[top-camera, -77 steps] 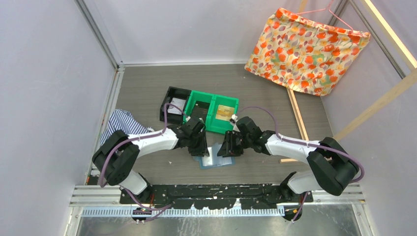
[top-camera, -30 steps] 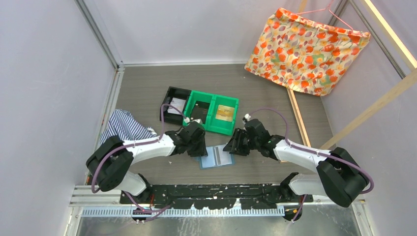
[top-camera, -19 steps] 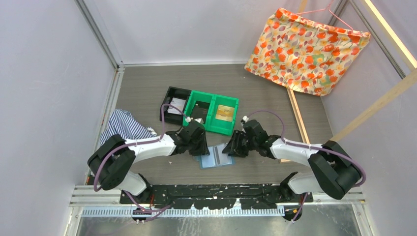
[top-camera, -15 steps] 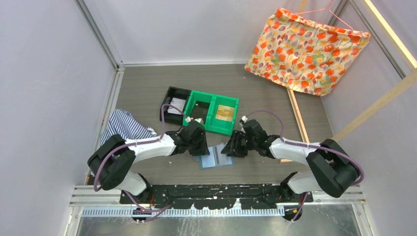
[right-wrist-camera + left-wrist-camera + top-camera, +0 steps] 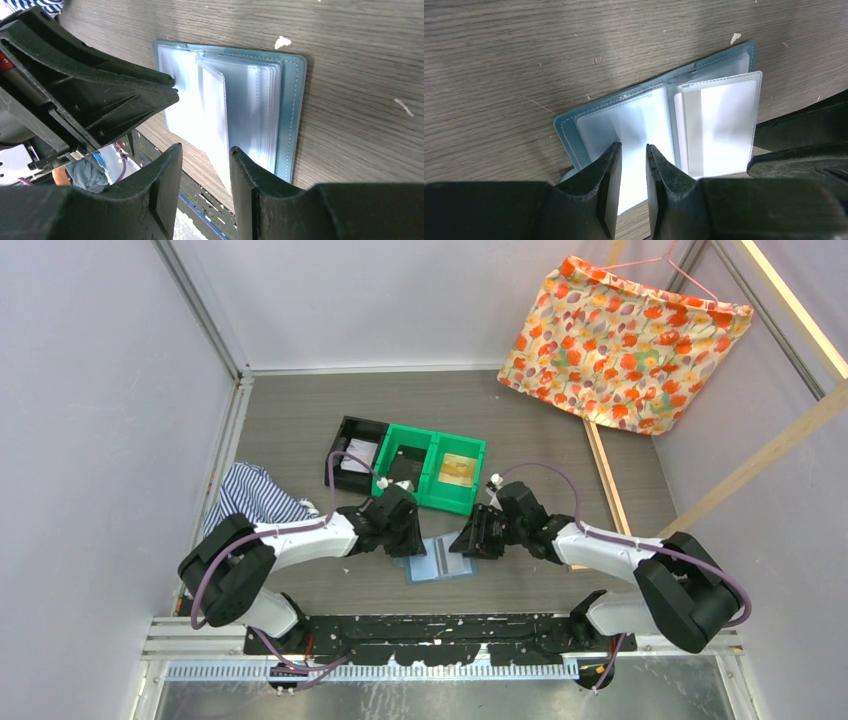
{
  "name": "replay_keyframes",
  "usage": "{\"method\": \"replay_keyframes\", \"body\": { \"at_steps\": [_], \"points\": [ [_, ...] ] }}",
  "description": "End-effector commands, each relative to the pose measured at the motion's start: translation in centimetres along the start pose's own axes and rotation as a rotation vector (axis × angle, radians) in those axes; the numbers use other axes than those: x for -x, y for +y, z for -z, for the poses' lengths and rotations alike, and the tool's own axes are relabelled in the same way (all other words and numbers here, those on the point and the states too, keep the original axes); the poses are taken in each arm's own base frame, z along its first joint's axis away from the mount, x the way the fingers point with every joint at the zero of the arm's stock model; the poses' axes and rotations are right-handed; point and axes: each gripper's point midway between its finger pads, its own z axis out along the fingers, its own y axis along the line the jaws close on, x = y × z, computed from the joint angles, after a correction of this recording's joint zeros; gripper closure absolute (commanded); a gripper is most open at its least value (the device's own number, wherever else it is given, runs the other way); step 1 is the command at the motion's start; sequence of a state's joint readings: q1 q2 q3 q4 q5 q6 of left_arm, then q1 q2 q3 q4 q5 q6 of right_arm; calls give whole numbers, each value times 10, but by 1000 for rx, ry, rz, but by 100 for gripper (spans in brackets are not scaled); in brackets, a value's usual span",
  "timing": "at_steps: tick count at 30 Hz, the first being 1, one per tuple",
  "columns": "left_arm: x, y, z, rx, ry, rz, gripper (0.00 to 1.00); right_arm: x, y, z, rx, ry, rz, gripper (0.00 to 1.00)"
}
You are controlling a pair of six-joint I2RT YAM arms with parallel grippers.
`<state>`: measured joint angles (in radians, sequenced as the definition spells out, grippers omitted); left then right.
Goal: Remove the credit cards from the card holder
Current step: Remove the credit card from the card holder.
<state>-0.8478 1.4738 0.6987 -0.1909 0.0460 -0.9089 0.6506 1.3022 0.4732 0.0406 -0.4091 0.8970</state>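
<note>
We find the small teal-blue folding card holder (image 5: 441,560) lying open and flat near the table's front edge, between the two claws, its clear plastic sleeves fanned and one leaf standing up. No credit card lies out on the table, and glare on the sleeves hides whether any sits inside, so we judge the extraction not yet begun. The left gripper (image 5: 634,150) hovers over the left page with its fingers nearly together and nothing between them. The right gripper (image 5: 205,150) is spread wider, on either side of the raised leaf's edge but not pinching it.

The grey-brown wood-grain table (image 5: 300,410) also carries green plastic bins (image 5: 460,443), a black tray (image 5: 350,430) and a blue-striped cloth (image 5: 250,495). A floral cloth (image 5: 620,340) hangs at the back right, with pale walls around.
</note>
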Motion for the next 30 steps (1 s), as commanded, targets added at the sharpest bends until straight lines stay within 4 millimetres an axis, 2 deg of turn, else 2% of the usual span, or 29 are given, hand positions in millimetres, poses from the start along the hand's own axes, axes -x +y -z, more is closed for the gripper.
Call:
{"method": "replay_keyframes", "body": {
  "at_steps": [1,9,18,24,30],
  "points": [
    [-4,10,3,37,16,-22,74,11,22,6,47,-21,57,55],
    [0,8,10,37,0,-34,74,7,32,2,84,19,77,55],
    [13,4,35,18,-49,-49,72,0,57,-4,133,54,140,55],
    [15,14,42,33,-57,-29,72,-2,65,-15,145,76,158,55],
    [25,35,55,90,-111,14,72,-9,74,-26,156,116,182,54]
  ]
}}
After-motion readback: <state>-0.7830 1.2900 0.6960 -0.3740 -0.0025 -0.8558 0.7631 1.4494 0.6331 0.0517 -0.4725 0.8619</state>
